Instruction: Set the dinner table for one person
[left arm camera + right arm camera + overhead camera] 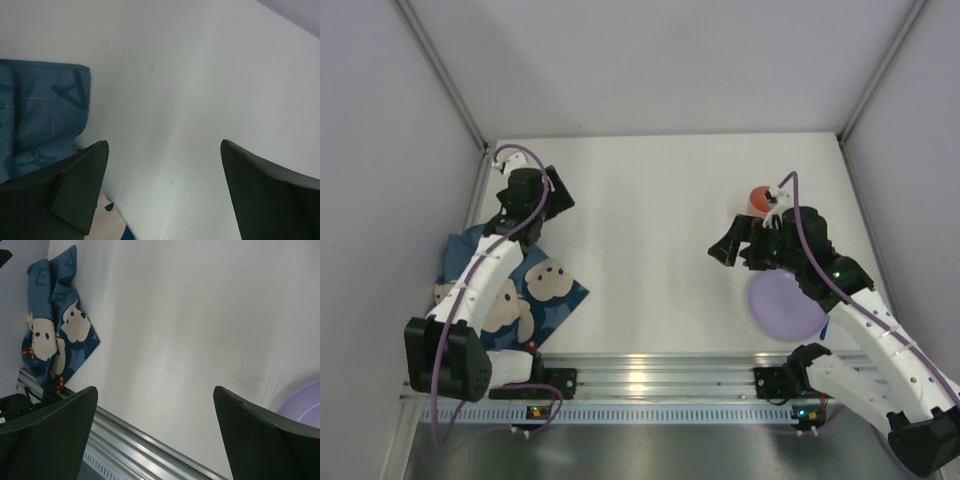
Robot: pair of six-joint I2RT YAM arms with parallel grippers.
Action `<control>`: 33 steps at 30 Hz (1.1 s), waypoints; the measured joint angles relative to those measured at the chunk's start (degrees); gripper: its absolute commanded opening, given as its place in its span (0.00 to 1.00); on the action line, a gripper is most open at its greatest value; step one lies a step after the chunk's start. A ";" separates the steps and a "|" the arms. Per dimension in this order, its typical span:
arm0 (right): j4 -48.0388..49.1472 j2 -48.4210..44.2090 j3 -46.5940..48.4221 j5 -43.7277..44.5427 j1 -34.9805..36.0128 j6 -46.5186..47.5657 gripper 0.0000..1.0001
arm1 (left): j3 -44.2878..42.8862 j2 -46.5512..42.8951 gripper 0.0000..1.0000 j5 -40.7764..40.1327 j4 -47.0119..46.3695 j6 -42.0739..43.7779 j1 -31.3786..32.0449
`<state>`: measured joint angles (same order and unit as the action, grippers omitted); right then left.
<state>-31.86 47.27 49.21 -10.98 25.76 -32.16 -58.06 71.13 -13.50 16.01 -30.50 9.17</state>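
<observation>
The white dinner table [660,200] fills the top view. A crumpled dark blue cloth mat [540,290] with cartoon mouse faces lies at its near left, partly under my left arm. A lilac plate [782,305] lies at the near right, partly under my right arm. A red cup [758,197] stands just beyond it. My left gripper [558,192] is open and empty over bare table beyond the mat, whose edge [40,110] shows left of the left gripper [162,145]. My right gripper [728,243] is open and empty, left of the cup and plate.
A metal rail [650,375] runs along the near table edge and also shows in the right wrist view [140,445]. That view also shows the mat [55,335] far left and the plate's rim [305,405] at the right. Grey walls enclose the table on three sides.
</observation>
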 measured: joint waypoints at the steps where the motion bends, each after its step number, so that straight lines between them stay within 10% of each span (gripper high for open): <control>1: -0.07 0.72 -0.04 -0.28 0.00 0.00 1.00 | -0.02 1.05 0.99 -1.36 0.48 0.50 0.44; 18: -0.37 23.63 4.00 -1.38 6.32 -0.61 1.00 | -5.18 32.48 0.99 -7.89 2.91 3.58 4.37; 33: 0.55 22.34 5.03 1.40 9.79 -3.72 1.00 | -10.82 35.12 0.98 -10.16 9.94 2.80 4.37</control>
<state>-31.31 69.60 54.24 -9.58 35.55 -35.88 -68.88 106.26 -23.66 25.96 -27.70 13.54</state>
